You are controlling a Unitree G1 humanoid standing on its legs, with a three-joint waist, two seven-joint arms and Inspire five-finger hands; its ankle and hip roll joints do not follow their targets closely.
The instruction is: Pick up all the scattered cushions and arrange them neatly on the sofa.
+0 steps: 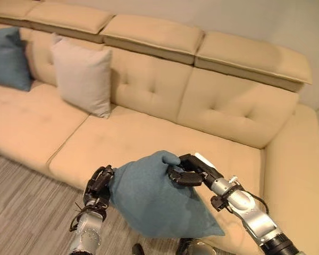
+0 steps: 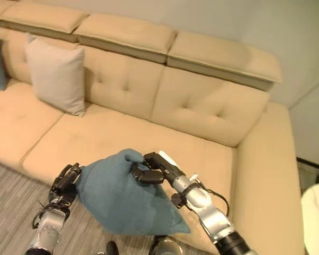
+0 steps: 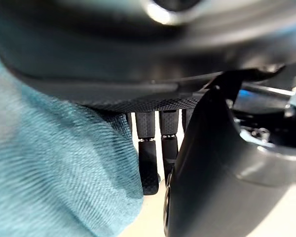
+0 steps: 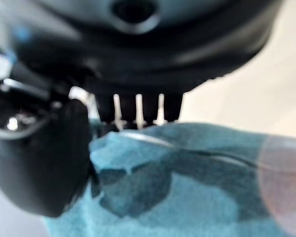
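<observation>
Left eye view. A blue cushion (image 1: 154, 199) is held between both hands above the front edge of the tan sofa (image 1: 165, 133). The left hand (image 1: 98, 186) sits against the cushion's left side, fingers curled onto the fabric edge. The right hand (image 1: 189, 171) grips the cushion's upper right corner, fingers and thumb curled around a bunched fold of cloth. The cushion's bulk hangs below the right fingers and extends away from the left fingers toward the right arm. Well beyond both sets of fingers, a beige cushion (image 1: 84, 74) stands upright against the sofa backrest. A second blue cushion (image 1: 8, 58) leans against the backrest further to the left, apart from the beige one. A grey striped floor (image 1: 21, 202) lies below the left hand.

Right eye view. The same arrangement appears. The held cushion (image 2: 122, 194) spans the gap between the left hand (image 2: 68, 183) and the right hand (image 2: 149, 169). The sofa seat lies just past the right fingers. The beige cushion (image 2: 56, 74) stands well beyond the fingers, touching the backrest.

Left wrist view. The left hand's fingers (image 3: 149, 163) curl downward beside the blue fabric (image 3: 54, 173), which presses against the palm side. The thumb (image 3: 212, 168) stands close to the fingers.

Right wrist view. The right hand's thumb (image 4: 44, 158) presses into the blue fabric (image 4: 187, 187); the fingers disappear behind the cloth fold, clamped on it.
</observation>
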